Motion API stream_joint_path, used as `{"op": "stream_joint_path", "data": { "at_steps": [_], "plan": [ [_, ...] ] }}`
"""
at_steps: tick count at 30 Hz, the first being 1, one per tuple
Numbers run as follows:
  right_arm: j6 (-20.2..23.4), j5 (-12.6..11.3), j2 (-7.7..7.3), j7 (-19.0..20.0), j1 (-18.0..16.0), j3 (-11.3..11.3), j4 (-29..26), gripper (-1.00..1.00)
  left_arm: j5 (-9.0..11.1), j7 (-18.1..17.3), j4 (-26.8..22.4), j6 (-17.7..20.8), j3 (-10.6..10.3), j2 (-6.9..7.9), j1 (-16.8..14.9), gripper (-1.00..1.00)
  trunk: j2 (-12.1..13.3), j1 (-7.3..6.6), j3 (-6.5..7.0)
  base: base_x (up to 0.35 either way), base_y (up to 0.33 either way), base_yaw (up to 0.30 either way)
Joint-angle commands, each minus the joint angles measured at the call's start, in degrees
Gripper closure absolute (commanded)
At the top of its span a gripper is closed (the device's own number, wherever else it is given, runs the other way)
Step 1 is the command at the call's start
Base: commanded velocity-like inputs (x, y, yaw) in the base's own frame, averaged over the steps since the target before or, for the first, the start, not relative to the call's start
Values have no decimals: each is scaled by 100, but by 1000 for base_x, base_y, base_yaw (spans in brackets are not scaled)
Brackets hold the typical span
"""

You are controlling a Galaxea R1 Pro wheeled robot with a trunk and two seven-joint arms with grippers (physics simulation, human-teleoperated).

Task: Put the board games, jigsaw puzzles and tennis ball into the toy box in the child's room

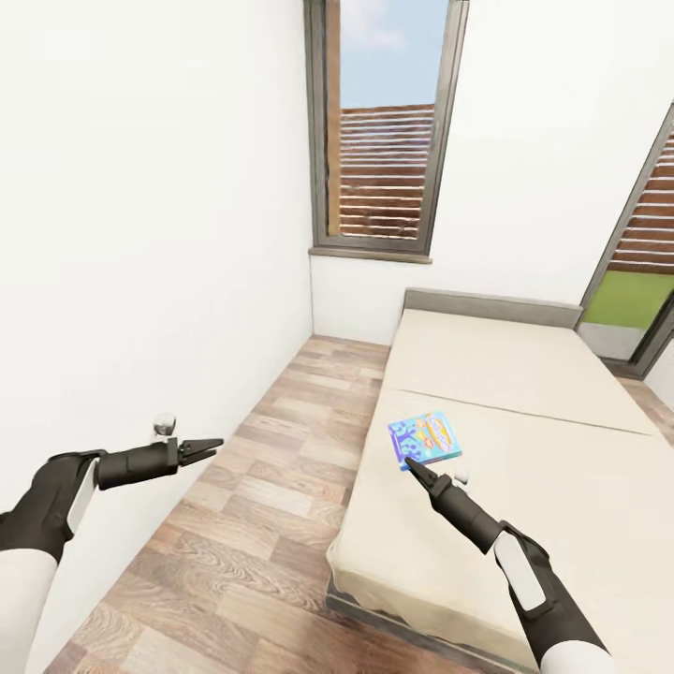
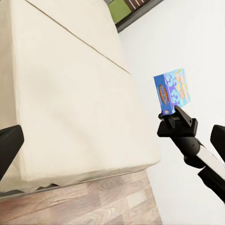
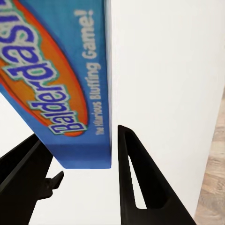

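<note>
A: Nearest you, the right gripper [image 1: 413,461] sits at the near corner of the board game [image 1: 425,440], a thin blue box printed "Balderdash" that it holds above the bed [image 1: 524,374]. What do its jaws show?

B: In the right wrist view they stand apart, the box's corner [image 3: 70,93] held between the two dark fingers [image 3: 136,178].

A: How would you expect the box to handle?

B: Judged by its look: light, stiff cardboard, smooth printed faces, probably a little slippery. Hold it across its thickness at the near short edge or corner, well in from the tip, so it does not pivot.

A: And your other arm?

B: The left gripper [image 1: 208,448] hangs over the plank floor [image 1: 234,543] between the white wall [image 1: 140,234] and the bed, empty, its jaws wide open. It is well apart from the box.

A: Anything in the way further off?

B: Nothing lies around the box; the mattress beyond it is bare as far as the grey headboard [image 1: 491,305]. Behind that stand a tall window [image 1: 384,122] and, to the right, a glazed door [image 1: 637,281]. The aisle between wall and bed looks narrow for turning.
</note>
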Motion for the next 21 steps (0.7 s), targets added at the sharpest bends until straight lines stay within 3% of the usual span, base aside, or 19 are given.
{"op": "stream_joint_path", "data": {
  "at_steps": [1,10,21],
  "plan": [
    [40,-28,0,7,-4,-6,2,100,10,-9,0,56,-10,-2,-6,-100,38,-23,13,-34,0,-5],
    [40,-30,0,0,-4,-13,10,100,25,154,-2,79,-64,-6,-16,-100,399,-221,211,-7,0,-118],
    [28,-29,0,3,-3,-12,11,100,11,179,2,85,-51,5,-16,-100,840,-463,412,0,0,-12]
  ]
}}
